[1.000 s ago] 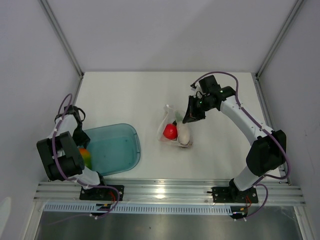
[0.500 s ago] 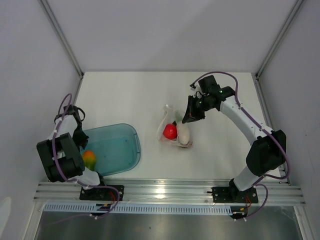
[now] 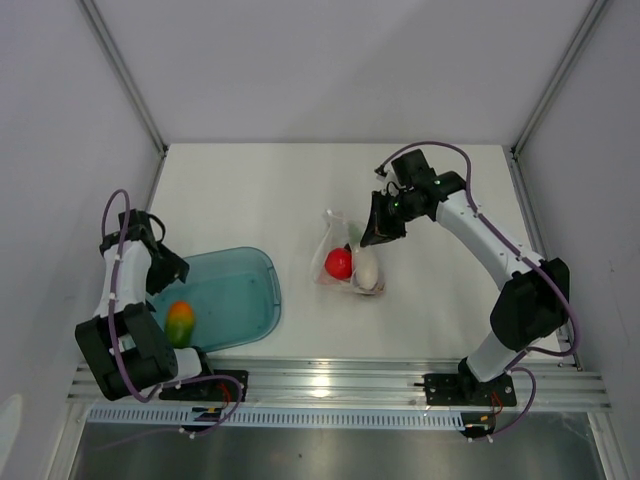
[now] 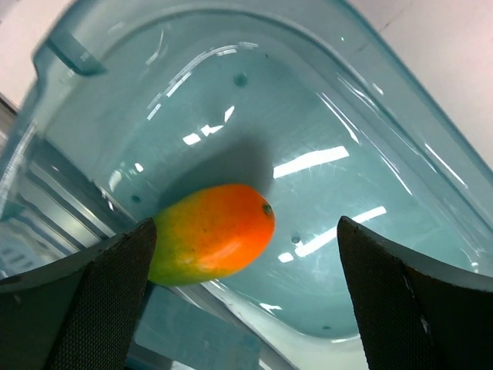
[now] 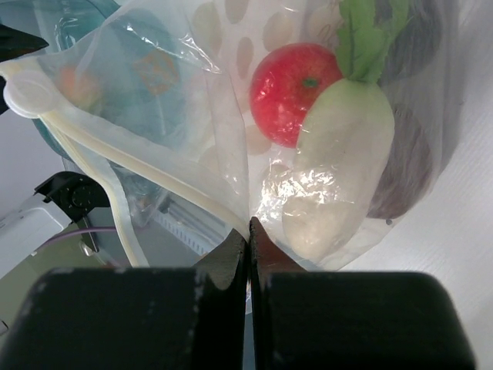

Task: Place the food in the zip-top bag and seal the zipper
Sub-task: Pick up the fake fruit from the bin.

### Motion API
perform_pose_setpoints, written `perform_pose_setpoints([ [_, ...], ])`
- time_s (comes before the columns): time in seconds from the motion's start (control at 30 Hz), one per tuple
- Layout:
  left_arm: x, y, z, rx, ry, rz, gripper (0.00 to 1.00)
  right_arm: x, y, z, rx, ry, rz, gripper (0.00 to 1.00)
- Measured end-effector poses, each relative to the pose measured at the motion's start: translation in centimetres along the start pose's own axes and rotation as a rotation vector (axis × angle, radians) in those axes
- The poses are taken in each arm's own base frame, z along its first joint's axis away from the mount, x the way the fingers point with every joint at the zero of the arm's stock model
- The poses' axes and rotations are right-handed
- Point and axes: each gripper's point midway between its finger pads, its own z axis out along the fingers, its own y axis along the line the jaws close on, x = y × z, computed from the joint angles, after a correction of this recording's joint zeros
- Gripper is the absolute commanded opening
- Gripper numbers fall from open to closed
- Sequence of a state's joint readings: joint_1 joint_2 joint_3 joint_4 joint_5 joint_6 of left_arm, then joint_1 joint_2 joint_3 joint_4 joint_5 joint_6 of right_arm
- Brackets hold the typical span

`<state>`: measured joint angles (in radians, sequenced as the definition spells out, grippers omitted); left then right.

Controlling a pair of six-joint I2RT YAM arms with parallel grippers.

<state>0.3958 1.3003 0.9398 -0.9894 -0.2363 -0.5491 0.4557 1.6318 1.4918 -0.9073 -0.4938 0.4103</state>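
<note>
Tabletop (image 3: 250, 190): white, with the two arm bases along its near edge.
Bag (image 3: 352, 262) (image 5: 231, 116): clear and crinkled, near the middle of the tabletop, a little toward the right edge.
Zipper (image 5: 139, 166): a pale strip that ran slantwise along the bag's mouth edge, loose and curved in the right wrist view.
Red fruit (image 3: 339, 263) (image 5: 296, 81): inside the bag, touching the white piece.
White piece (image 3: 367, 268) (image 5: 339, 162): oblong, inside the bag, with a green leafy top (image 5: 362, 35).
Dark piece (image 5: 416, 162): behind the white piece; apparently maroon, though dimmed by the plastic.
Right gripper (image 3: 372, 235) (image 5: 248, 231): at the bag's far side, its fingers pressed together with a fold of the bag's film pinched between them.
Tray (image 3: 255, 262) (image 4: 400, 146): teal and see-through, at the near-left corner of the tabletop.
Orange-green fruit (image 3: 179, 321) (image 4: 212, 231): lay alone in the tray, toward its near-left end.
Left gripper (image 3: 165, 268) (image 4: 246, 304): above the tray's left side, its fingers (image 4: 85, 301) spread wide with nothing between them; the fruit lay below the left finger.
</note>
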Motion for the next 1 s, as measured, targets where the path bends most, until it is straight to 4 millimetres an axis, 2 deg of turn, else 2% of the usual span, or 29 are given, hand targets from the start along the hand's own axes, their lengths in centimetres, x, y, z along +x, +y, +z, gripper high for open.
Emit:
perform_pose_setpoints([
  [0.1,1.1,-0.3,0.3,0.017,0.035,-0.037,1.00,0.0,0.4,0.0,-0.003,-0.001,-0.008,0.00],
  [0.27,3.8,0.4,1.0,-0.001,0.105,-0.072,1.00,0.1,0.5,0.0,0.001,0.003,-0.013,0.00],
  [0.6,4.4,0.3,1.9,-0.028,0.154,-0.086,1.00,0.6,0.5,0.3,0.007,0.009,-0.004,0.00],
  [1.0,5.6,-1.1,1.6,0.011,0.189,-0.044,1.00,1.0,0.4,0.7,0.001,-0.004,0.021,0.00],
])
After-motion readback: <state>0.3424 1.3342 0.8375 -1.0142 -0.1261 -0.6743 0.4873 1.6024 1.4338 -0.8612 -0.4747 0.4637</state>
